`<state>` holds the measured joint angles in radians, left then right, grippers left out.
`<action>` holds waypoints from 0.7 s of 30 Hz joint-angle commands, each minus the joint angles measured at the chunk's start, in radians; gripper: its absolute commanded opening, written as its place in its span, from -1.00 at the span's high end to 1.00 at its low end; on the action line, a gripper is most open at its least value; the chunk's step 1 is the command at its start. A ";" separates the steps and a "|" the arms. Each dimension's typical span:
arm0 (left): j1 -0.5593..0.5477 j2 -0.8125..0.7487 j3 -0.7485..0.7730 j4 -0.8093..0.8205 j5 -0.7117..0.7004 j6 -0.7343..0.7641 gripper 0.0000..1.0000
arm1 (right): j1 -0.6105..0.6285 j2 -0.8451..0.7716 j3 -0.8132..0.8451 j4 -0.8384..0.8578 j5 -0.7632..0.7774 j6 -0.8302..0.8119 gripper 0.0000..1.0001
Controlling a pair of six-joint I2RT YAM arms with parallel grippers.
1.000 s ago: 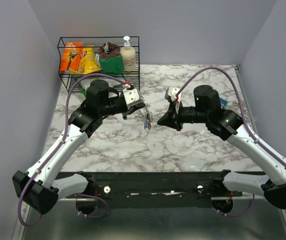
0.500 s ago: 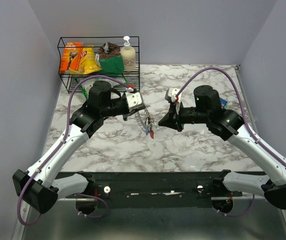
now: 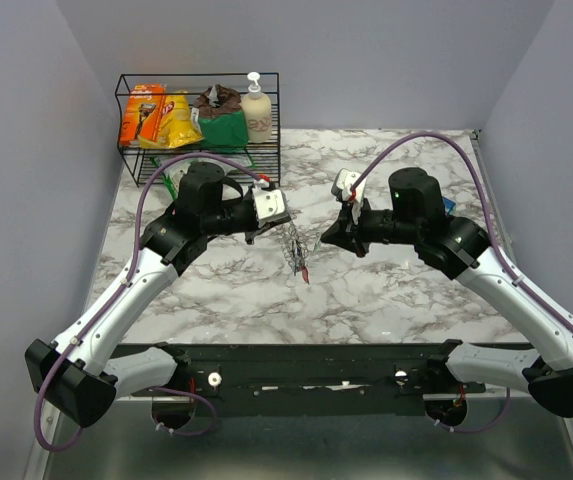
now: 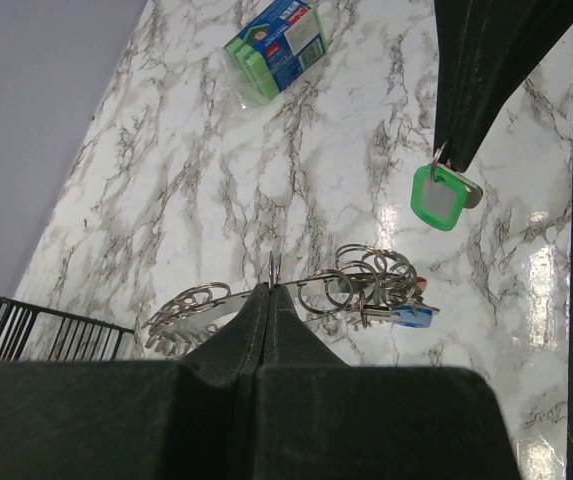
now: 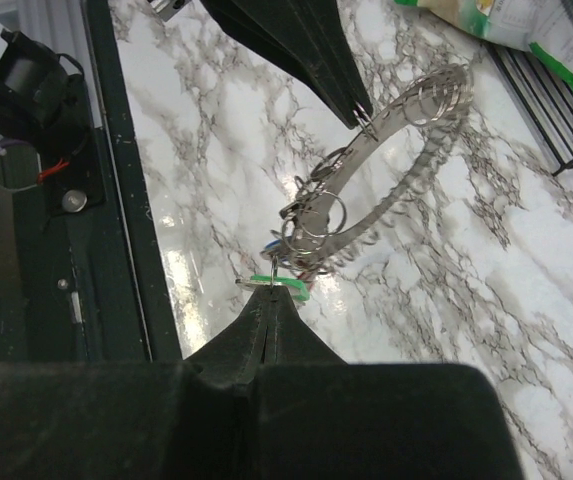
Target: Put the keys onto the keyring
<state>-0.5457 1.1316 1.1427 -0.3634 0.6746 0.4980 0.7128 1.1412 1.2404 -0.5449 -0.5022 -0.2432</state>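
My left gripper [image 3: 272, 228] is shut on the keyring [image 3: 293, 247], a thin metal band crowded with small rings, and holds it above the marble table. In the left wrist view the gripper [image 4: 271, 287] pinches the keyring [image 4: 198, 306] at its rim. A blue key [image 4: 418, 316] and a red key [image 3: 306, 272] hang from the keyring. My right gripper [image 3: 326, 238] is shut on the small ring of a green-tagged key [image 4: 444, 197], just right of the keyring. In the right wrist view the gripper [image 5: 271, 292] holds the green key [image 5: 286, 287] below the keyring [image 5: 381, 150].
A black wire basket [image 3: 198, 110] with snack bags and a soap bottle stands at the back left. A green and blue packet [image 4: 276, 45] lies on the table beyond the right arm. The black frame rail [image 3: 306, 365] runs along the near edge.
The keyring has tipped and hangs lower from my left gripper, its red key showing below. My right gripper has shifted slightly back, still close to the keyring.
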 commanded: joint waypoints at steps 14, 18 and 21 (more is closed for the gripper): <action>-0.019 0.025 0.064 0.021 0.143 -0.038 1.00 | -0.006 0.015 0.001 0.094 0.079 -0.004 0.99; -0.028 0.037 0.072 0.024 0.151 -0.044 1.00 | -0.004 0.032 0.004 0.115 0.048 0.012 0.99; -0.034 0.046 0.074 0.027 0.145 -0.049 1.00 | -0.004 0.043 0.010 0.125 0.022 0.016 0.99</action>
<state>-0.5690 1.1744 1.1782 -0.3748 0.7792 0.4633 0.7116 1.1687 1.2407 -0.4603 -0.4358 -0.2382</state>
